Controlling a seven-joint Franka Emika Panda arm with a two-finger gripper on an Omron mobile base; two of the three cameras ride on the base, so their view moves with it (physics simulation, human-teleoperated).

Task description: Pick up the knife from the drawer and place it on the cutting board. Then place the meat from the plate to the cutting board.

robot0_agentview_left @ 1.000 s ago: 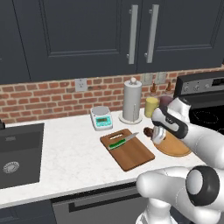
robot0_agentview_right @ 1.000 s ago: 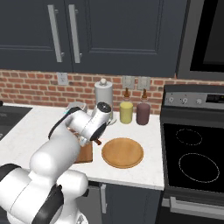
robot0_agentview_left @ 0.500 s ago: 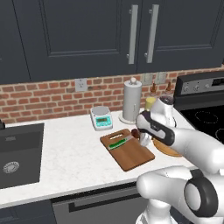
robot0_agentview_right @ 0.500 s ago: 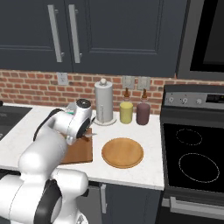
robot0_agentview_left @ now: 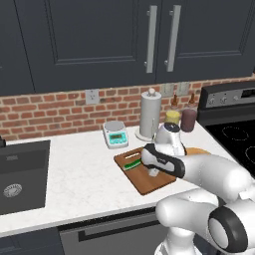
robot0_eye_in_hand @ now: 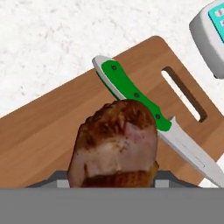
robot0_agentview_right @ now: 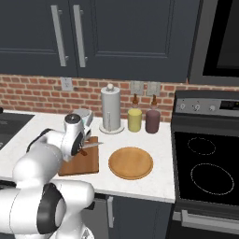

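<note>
Jaws clamp the reddish-brown lump of meat (robot0_eye_in_hand: 114,144) above the rectangular brown wooden cutting board (robot0_eye_in_hand: 48,131); green-handled knife (robot0_eye_in_hand: 135,98) lies diagonally just beyond, leaving bare board nearer.

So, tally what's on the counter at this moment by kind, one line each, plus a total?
Cutting board: 1
Knife: 1
Meat, held in the gripper: 1
Plate: 1
Kitchen scale: 1
Paper towel holder: 1
Jars (yellow, dark red): 2
Total: 8
</note>
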